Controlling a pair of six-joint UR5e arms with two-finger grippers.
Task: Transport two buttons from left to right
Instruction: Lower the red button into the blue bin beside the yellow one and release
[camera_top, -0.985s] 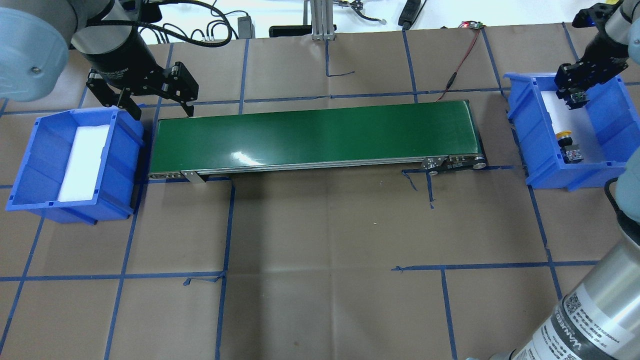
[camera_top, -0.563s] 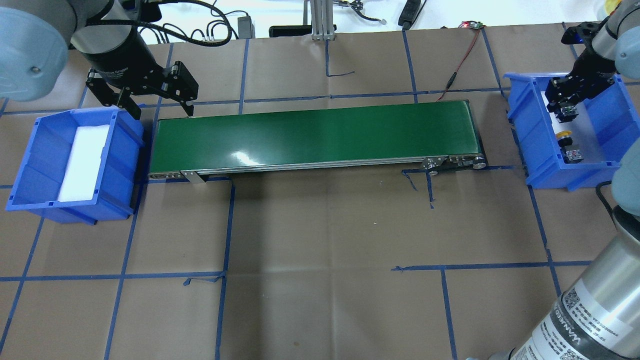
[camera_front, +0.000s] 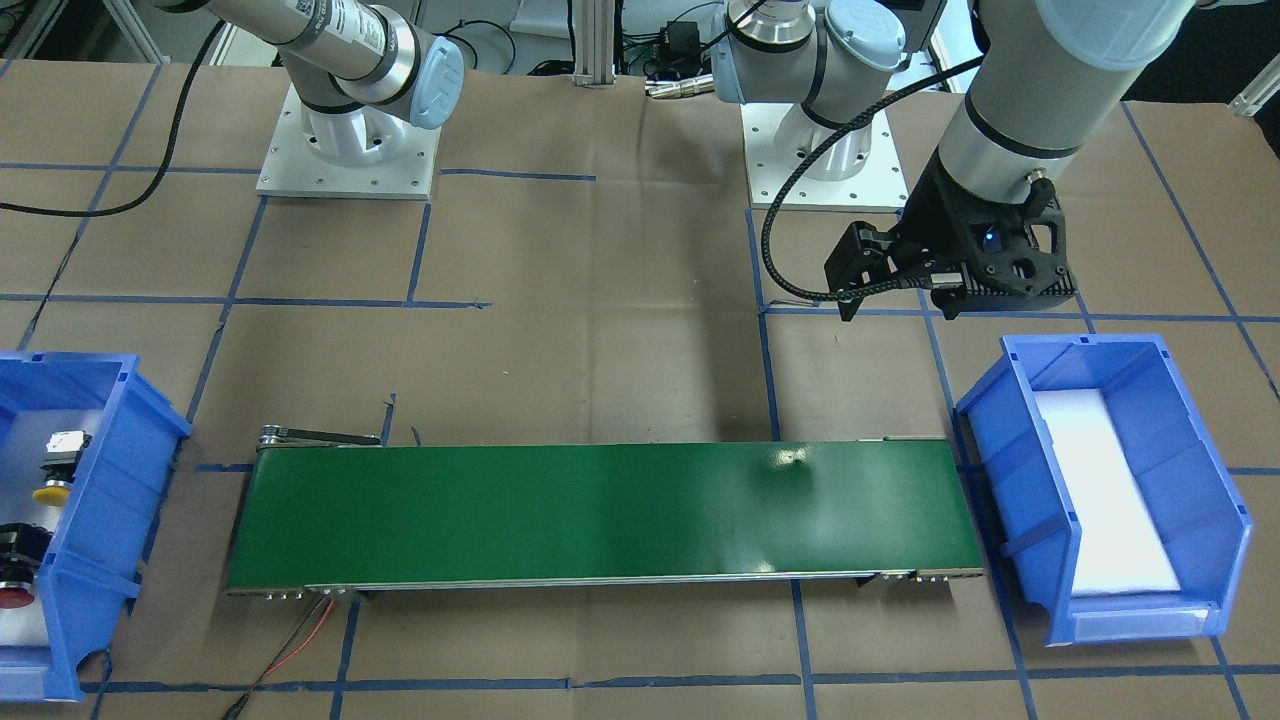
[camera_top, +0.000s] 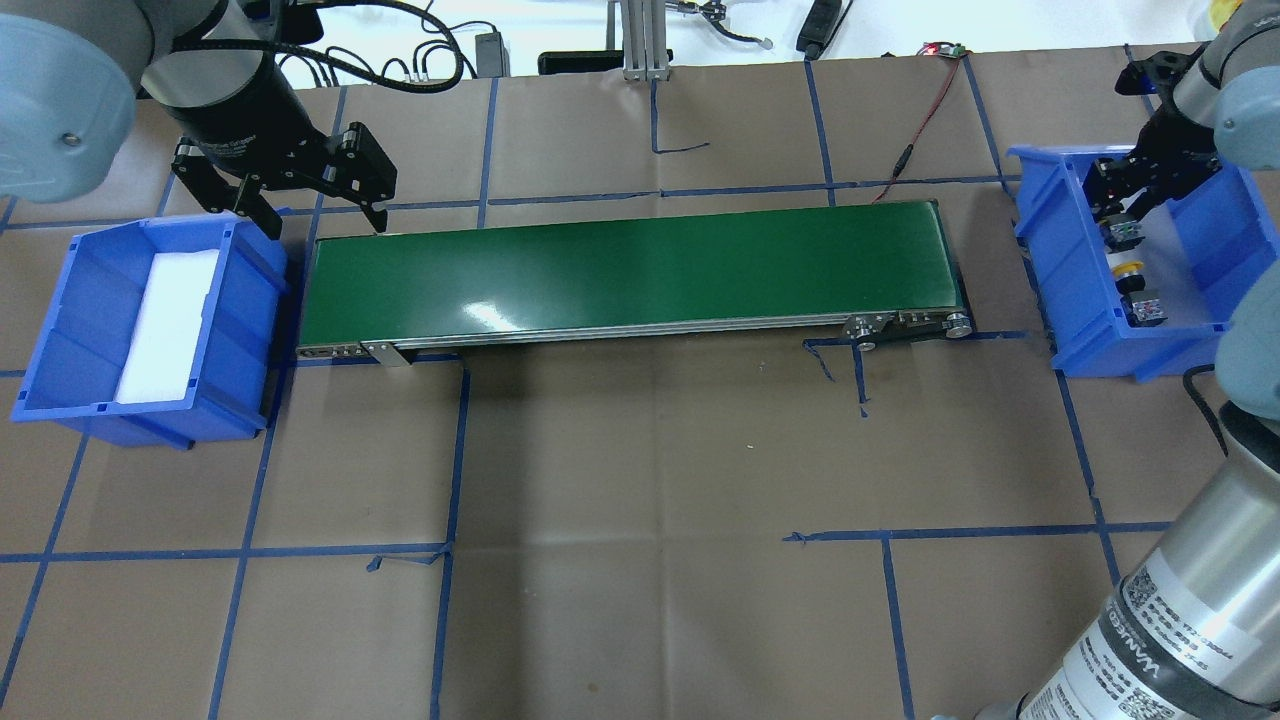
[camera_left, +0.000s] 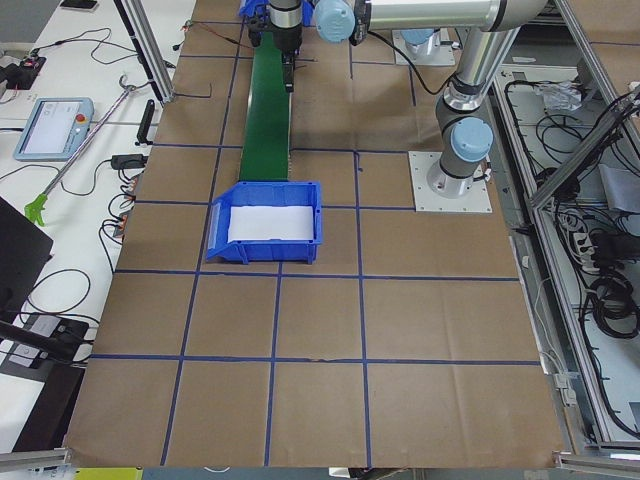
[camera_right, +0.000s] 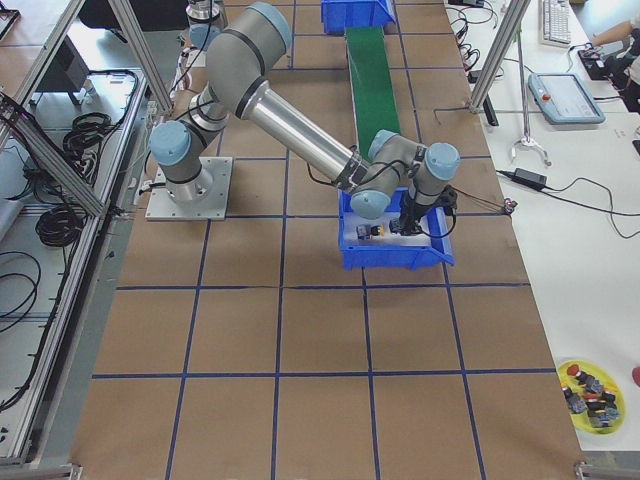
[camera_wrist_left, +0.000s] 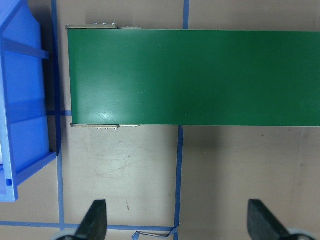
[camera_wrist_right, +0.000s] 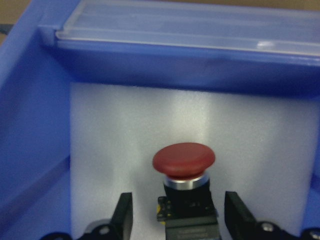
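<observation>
Button (camera_wrist_right: 184, 160): red domed cap, black body, between your part-open right fingers (camera_wrist_right: 126, 215), untouched; left fingers (camera_wrist_left: 96, 220) wide, empty.

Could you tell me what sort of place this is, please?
Most likely a robotics lab or test cell: a paper-covered table marked with a blue tape grid, a short green conveyor on it, and what looks like a teach pendant beside it.

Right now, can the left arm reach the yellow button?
Probably not. The left gripper hangs by one end of the belt; the yellow button lies in the bin past the other end.
</observation>
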